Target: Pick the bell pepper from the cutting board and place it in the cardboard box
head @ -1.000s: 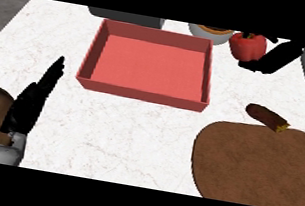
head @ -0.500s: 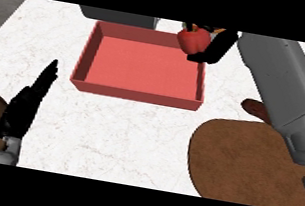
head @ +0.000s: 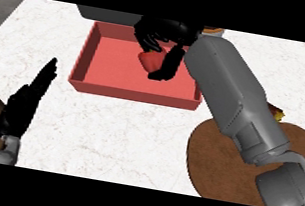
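right robot hand: curled round red bell pepper | pepper: over cardboard box interior, apparently not resting | left robot hand: fingers straight, lower left | cutting board: right on counter

Right robot hand curled; left robot hand straight.

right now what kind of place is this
Likely a kitchen counter: a white marbled countertop, a round wooden cutting board at the right, and a red bell pepper held by the right hand over a red box.
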`<control>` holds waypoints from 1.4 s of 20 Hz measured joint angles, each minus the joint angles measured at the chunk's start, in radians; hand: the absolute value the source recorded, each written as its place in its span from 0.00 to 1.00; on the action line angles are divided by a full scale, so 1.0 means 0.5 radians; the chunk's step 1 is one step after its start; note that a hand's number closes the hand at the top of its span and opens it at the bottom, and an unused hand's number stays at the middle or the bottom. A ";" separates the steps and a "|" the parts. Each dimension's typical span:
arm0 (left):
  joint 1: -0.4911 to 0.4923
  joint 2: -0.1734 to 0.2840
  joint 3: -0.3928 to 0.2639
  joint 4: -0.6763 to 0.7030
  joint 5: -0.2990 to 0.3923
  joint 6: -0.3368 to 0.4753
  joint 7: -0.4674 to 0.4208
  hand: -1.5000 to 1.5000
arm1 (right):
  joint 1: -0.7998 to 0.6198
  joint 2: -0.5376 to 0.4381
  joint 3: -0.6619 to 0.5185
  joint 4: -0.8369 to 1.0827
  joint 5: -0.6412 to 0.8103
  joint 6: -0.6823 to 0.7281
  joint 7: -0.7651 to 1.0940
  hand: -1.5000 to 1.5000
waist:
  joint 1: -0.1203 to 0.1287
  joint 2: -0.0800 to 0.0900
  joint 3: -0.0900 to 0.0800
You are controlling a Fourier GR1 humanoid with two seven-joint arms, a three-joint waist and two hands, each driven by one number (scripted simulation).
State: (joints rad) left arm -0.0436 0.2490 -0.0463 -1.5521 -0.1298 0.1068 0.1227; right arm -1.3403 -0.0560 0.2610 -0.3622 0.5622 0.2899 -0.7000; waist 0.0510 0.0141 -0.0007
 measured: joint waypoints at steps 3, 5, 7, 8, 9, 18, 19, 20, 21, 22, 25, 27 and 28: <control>0.010 -0.004 0.001 0.008 -0.005 -0.007 -0.023 0.50 | -0.019 0.057 -0.007 0.139 0.017 -0.028 0.045 0.00 | 0.009 0.005 0.000; 0.003 -0.023 -0.018 0.000 -0.022 0.001 -0.011 0.50 | -0.023 0.078 0.004 0.180 -0.002 -0.040 0.077 0.00 | 0.019 0.006 0.000; 0.028 -0.015 -0.017 -0.026 -0.023 -0.011 -0.025 0.50 | -0.007 0.091 0.013 0.213 -0.023 -0.071 0.081 0.00 | 0.037 0.009 0.000; 0.041 -0.022 -0.030 -0.027 -0.031 -0.013 -0.037 0.50 | -0.008 0.095 0.015 0.227 -0.040 -0.072 0.084 0.00 | 0.046 0.011 0.000; 0.025 -0.023 -0.027 0.000 -0.030 -0.020 -0.054 0.50 | 0.007 0.099 0.016 0.237 -0.059 -0.080 0.076 0.00 | 0.051 0.014 -0.001; -0.075 -0.031 -0.011 0.066 -0.037 -0.030 -0.029 0.50 | 0.012 0.110 -0.325 0.306 -0.518 -0.032 0.141 0.00 | 0.069 0.024 0.001; -0.077 -0.030 -0.004 0.060 -0.028 -0.036 -0.024 0.50 | -0.016 0.108 -0.385 0.322 -0.575 -0.006 0.169 0.00 | 0.065 0.024 0.001; -0.078 -0.021 0.005 0.046 -0.015 -0.047 -0.018 0.50 | -0.032 0.096 -0.441 0.340 -0.626 0.017 0.187 0.00 | 0.065 0.025 0.001; -0.073 -0.022 0.006 0.048 -0.013 -0.050 -0.028 0.50 | -0.036 0.079 -0.489 0.362 -0.672 0.059 0.193 0.00 | 0.065 0.027 0.001; -0.072 -0.022 0.008 0.046 -0.014 -0.048 -0.027 0.50 | -0.048 0.067 -0.539 0.384 -0.718 0.086 0.214 0.00 | 0.067 0.031 0.001; -0.068 -0.023 0.010 0.048 -0.012 -0.054 -0.039 0.50 | -0.101 -0.034 -0.682 0.432 -0.846 0.149 0.278 0.00 | 0.073 0.040 0.001; -0.077 -0.025 0.015 0.058 -0.008 -0.056 -0.051 0.50 | -0.126 -0.121 -0.754 0.462 -0.906 0.166 0.320 0.00 | 0.081 0.049 0.000; -0.072 -0.031 0.007 0.059 -0.013 -0.055 -0.060 0.50 | -0.122 -0.174 -0.780 0.478 -0.927 0.175 0.333 0.00 | 0.083 0.054 0.000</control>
State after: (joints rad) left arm -0.0798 0.2333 -0.0430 -1.5225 -0.1364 0.0795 0.0926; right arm -1.4011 -0.1428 -0.1289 -0.1234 0.0987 0.3776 -0.5333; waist 0.0926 0.0410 -0.0005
